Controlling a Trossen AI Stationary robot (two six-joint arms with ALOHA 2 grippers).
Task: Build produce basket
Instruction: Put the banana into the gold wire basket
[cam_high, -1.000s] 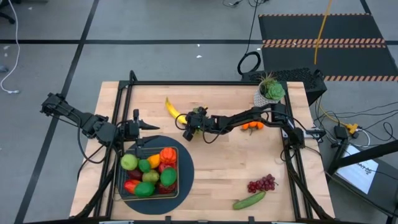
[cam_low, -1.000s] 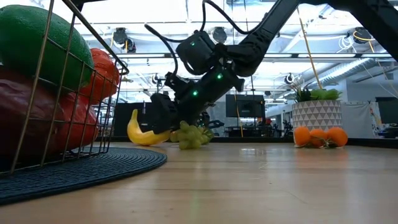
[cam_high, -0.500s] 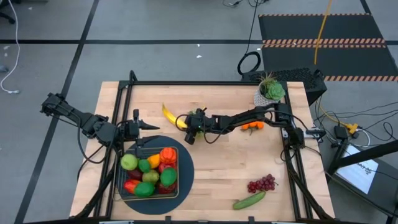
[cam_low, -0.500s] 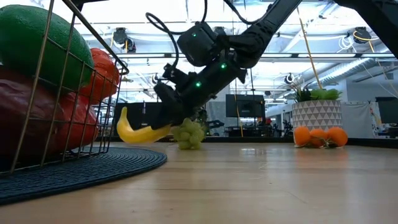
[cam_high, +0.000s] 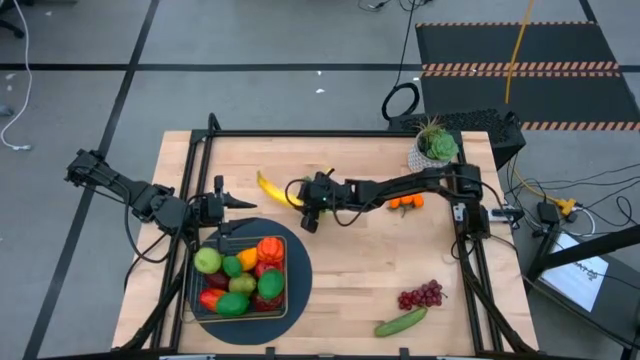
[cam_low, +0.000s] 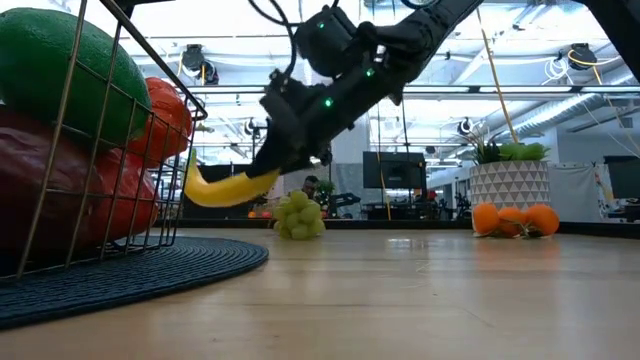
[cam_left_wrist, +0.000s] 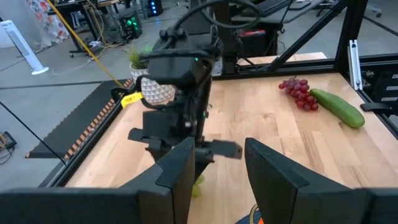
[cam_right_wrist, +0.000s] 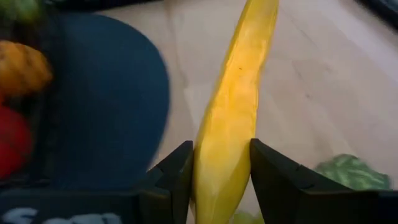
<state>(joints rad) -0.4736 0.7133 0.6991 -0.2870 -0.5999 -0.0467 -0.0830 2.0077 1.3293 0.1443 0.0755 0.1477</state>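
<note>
One banana (cam_high: 271, 187) hangs clear of the table, just left of centre in the high view, pinched at one end between the right gripper (cam_high: 303, 196) fingers. Your risk: held by its end, it may swing or slip before reaching the basket (cam_high: 240, 275) at lower left. The left gripper (cam_high: 236, 203) waits above the basket, slightly parted, holding nothing. You can't see free space among the produce (cam_high: 240, 278).

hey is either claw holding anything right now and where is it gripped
The right claw holds the banana near one end, lifted off the table. The left claw holds nothing, waiting by the basket.
</note>
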